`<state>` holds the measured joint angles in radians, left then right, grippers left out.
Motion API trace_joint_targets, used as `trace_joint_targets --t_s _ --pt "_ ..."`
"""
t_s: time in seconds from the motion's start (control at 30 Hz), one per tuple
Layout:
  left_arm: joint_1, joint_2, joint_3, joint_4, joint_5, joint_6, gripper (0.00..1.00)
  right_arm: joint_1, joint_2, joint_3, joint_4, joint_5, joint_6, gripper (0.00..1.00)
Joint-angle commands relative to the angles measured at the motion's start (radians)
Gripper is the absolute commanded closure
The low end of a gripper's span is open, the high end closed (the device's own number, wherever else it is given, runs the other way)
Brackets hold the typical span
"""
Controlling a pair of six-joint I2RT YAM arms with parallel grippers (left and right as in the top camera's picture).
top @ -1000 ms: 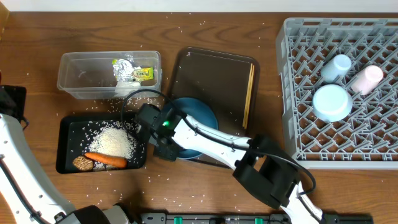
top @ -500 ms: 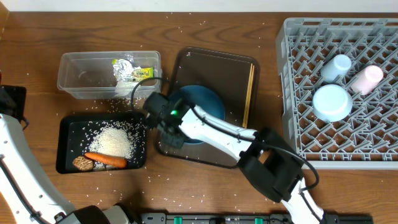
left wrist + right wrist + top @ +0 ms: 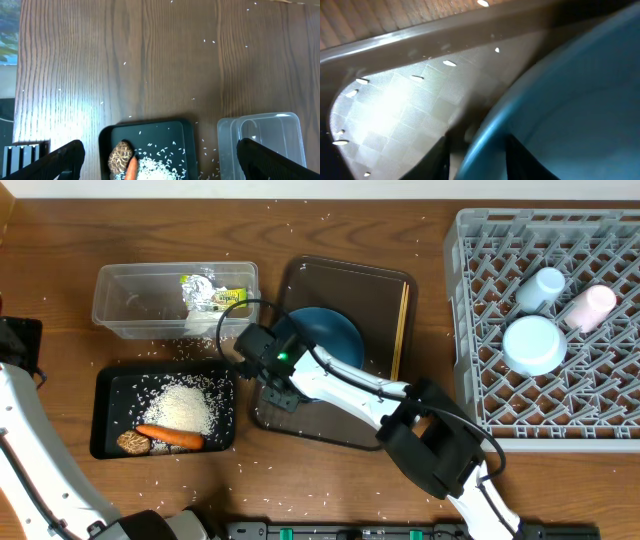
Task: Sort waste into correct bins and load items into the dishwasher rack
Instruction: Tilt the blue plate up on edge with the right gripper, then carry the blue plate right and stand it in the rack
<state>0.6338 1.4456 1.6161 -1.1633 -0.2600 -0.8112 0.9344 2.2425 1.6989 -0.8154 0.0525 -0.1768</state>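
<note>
**Waste sorted; plate and chopsticks not yet racked.**
The plate [image 3: 335, 335] lies on the brown tray [image 3: 340, 280], its rim between the narrow fingers of the right end effector [image 3: 477, 152]; whether they pinch it cannot be told. Chopsticks [image 3: 402, 330] lie beside it. Bowl [image 3: 533, 345], blue cup [image 3: 541, 288] and pink cup [image 3: 590, 307] sit in the rack [image 3: 480, 390]. The wrapper [image 3: 212, 293] is in the tub [image 3: 120, 315]. Rice [image 3: 185, 408], carrot [image 3: 170, 437] and lump [image 3: 132, 443] are in the black tray [image 3: 104, 405]. The left end effector [image 3: 160, 157] hangs wide and empty.

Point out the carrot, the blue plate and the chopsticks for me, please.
carrot [image 3: 170, 437], overhead view, middle of its length.
blue plate [image 3: 338, 332], overhead view, bare inner surface.
chopsticks [image 3: 400, 330], overhead view, about mid-length.
</note>
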Motion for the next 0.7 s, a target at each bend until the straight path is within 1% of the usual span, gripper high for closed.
trace_joint_targets --t_s 0.0,0.03,0.07,0.27,0.43,0.57,0.67 --pt "0.005 0.002 0.005 -0.003 0.003 0.002 0.02 -0.009 0.037 -0.010 -0.002 0.019 0.023 0.88" --pt "0.005 0.002 0.005 -0.003 0.003 0.002 0.02 -0.009 0.037 -0.010 -0.002 0.018 0.030 0.97" --pt "0.005 0.002 0.005 -0.003 0.003 0.002 0.02 -0.010 0.036 -0.009 -0.003 0.018 0.043 0.99" --pt "0.005 0.002 0.005 -0.003 0.003 0.002 0.02 -0.011 -0.003 0.010 -0.017 -0.008 0.090 0.99" --pt "0.005 0.002 0.005 -0.003 0.003 0.002 0.02 -0.040 -0.107 0.023 -0.041 -0.008 0.151 0.99" --pt "0.005 0.002 0.005 -0.003 0.003 0.002 0.02 -0.118 -0.227 0.023 -0.053 -0.010 0.206 0.99" --pt "0.005 0.002 0.005 -0.003 0.003 0.002 0.02 -0.213 -0.314 0.023 -0.060 -0.073 0.206 0.99"
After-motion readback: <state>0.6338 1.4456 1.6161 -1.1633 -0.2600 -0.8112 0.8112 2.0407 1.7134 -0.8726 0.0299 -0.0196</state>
